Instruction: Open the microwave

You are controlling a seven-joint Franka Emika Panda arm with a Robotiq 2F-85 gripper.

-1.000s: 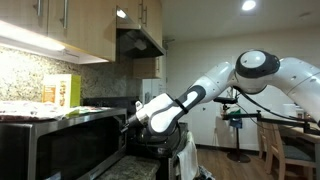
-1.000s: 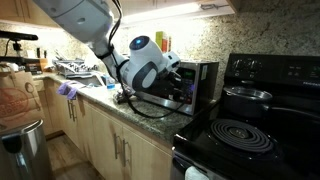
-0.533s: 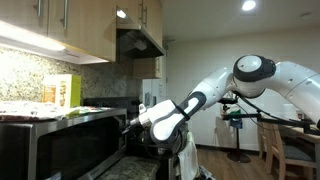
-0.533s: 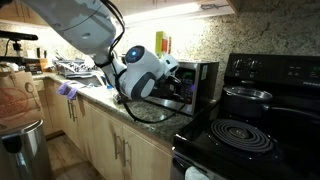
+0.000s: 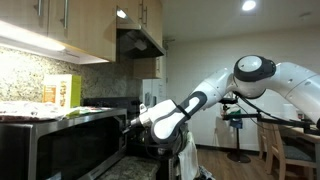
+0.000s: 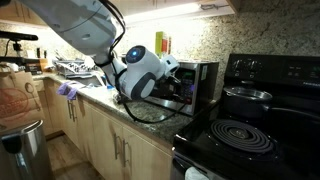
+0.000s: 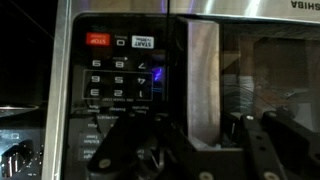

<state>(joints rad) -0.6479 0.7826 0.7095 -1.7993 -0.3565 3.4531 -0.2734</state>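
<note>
The stainless-steel microwave stands on the granite counter and shows in both exterior views. In the wrist view its dark control panel is left of the silver vertical door handle, with the dark window to the right. My gripper has one finger on each side of the handle and looks shut on it. In the exterior views the gripper is at the microwave's front edge. I cannot tell whether the door is ajar.
A black stove with a pot stands beside the microwave. A yellow box sits on top of the microwave. Upper cabinets and a range hood hang above. Dishes clutter the far counter. A tripod stands behind.
Between one second and half a second ago my wrist shifted slightly down and away from the microwave front. Since then nothing has visibly moved.
</note>
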